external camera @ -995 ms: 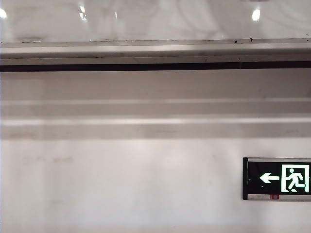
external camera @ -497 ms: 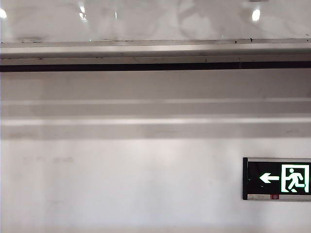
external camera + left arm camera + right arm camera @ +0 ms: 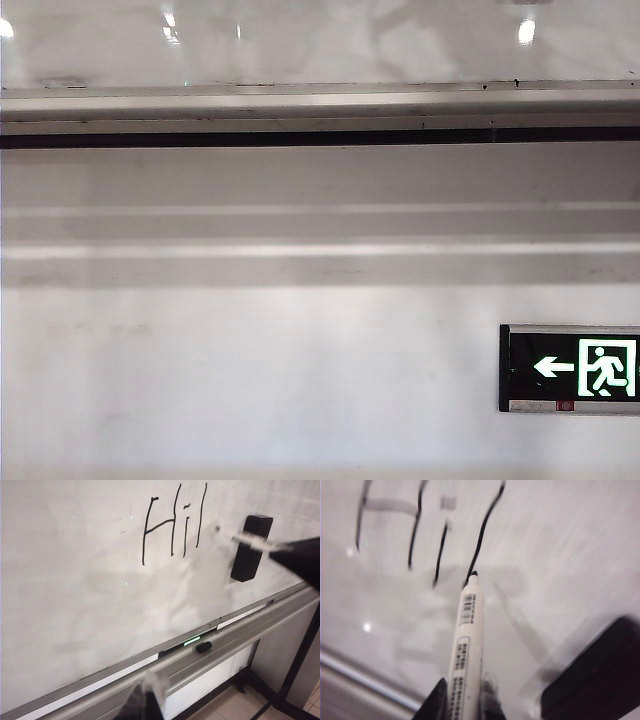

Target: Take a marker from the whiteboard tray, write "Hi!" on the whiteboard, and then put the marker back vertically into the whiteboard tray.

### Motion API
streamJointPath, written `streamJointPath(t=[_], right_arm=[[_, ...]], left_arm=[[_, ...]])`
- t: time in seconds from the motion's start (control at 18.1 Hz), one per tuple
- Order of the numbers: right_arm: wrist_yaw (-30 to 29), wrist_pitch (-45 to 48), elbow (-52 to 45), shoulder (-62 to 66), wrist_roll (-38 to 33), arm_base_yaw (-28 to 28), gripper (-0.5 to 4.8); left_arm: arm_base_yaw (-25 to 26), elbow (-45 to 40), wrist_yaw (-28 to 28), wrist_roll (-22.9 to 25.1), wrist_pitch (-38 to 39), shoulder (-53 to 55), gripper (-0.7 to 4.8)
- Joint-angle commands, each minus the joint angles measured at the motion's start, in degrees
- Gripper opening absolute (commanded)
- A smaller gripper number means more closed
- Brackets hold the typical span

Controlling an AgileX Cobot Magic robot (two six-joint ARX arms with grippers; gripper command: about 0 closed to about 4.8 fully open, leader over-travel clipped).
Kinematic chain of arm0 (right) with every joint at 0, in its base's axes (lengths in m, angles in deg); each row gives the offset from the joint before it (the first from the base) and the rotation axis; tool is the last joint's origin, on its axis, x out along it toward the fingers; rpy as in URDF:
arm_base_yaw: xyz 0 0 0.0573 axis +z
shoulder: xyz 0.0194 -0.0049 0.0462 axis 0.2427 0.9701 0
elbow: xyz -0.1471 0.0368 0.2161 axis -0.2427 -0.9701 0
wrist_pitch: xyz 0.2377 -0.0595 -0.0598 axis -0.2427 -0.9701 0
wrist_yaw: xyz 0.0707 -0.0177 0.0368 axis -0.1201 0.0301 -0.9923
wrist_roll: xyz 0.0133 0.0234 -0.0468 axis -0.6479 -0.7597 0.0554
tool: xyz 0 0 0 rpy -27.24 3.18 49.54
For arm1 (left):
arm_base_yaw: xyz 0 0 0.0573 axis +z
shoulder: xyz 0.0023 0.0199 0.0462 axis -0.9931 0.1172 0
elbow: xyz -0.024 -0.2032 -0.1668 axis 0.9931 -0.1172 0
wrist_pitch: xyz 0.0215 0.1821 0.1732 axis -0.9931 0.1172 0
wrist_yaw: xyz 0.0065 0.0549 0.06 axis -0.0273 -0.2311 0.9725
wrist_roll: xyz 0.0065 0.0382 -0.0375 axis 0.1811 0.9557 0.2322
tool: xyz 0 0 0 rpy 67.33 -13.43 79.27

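A: What does the right gripper (image 3: 465, 700) have?

B: The marker (image 3: 465, 645). Its two dark fingers (image 3: 436, 702) sit narrow, pressed on either side of the white barrel, with the printed labels running up between them. The black tip points away from the fingers at the whiteboard (image 3: 560, 555), right by the lower end of the last black stroke. I cannot tell whether the tip touches the surface.

A: And the writing?

B: In the left wrist view the black strokes (image 3: 172, 525) read as an H, an i and one long upright stroke. The right gripper comes in as a blurred dark shape at the edge, the marker (image 3: 250, 539) sticking out beyond its fingers toward that last stroke. A black eraser (image 3: 251, 547) sits on the board just behind the marker.

A: The left gripper (image 3: 147, 705)?

B: Only a blurred dark and pale bit of it shows, low near the whiteboard tray (image 3: 235, 635). Its fingers are shut on nothing. A small black cap-like piece (image 3: 203, 646) lies on the tray, well beyond those fingers.

A: The exterior view?

B: No arm there. Just the board's lower edge, the tray (image 3: 320, 105), and a green exit sign (image 3: 572, 368) on the wall below.
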Motion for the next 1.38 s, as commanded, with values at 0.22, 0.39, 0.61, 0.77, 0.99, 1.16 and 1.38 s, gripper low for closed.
streamJointPath(t=[0.22, 0.39, 0.61, 0.77, 0.99, 1.16, 1.38], right_arm=[[-1.8, -0.8, -2.2, 0.8, -1.5, -0.1, -0.05], [-1.6, 1.4, -2.2, 1.1, -1.5, -0.1, -0.05], [-0.9, 1.8, -2.2, 1.7, -1.4, -0.2, -0.05], [-0.2, 1.8, -2.2, 2.3, -1.3, -0.2, -0.05], [0.9, 1.9, -2.2, 2.4, -1.3, -0.8, -0.05], [1.7, 1.9, -2.2, 2.4, -1.3, -1.6, -0.05], [-0.6, 1.9, -2.2, 3.1, -1.3, -1.9, -0.05]], left_arm=[[0.0, 0.4, -0.3, 0.0, -0.4, -0.4, -0.05], [0.0, 0.4, -0.5, -0.1, -0.4, -0.5, -0.05], [0.0, 0.4, -0.5, -0.1, -0.3, -0.5, -0.05], [0.0, 0.4, -0.5, -0.1, -0.2, -0.5, -0.05], [0.0, 0.4, -0.5, 0.0, 0.5, -0.6, -0.05], [0.0, 0.4, -0.5, 0.0, 0.5, -0.8, -0.05], [0.0, 0.4, -0.5, 0.0, 0.5, -0.8, -0.05]])
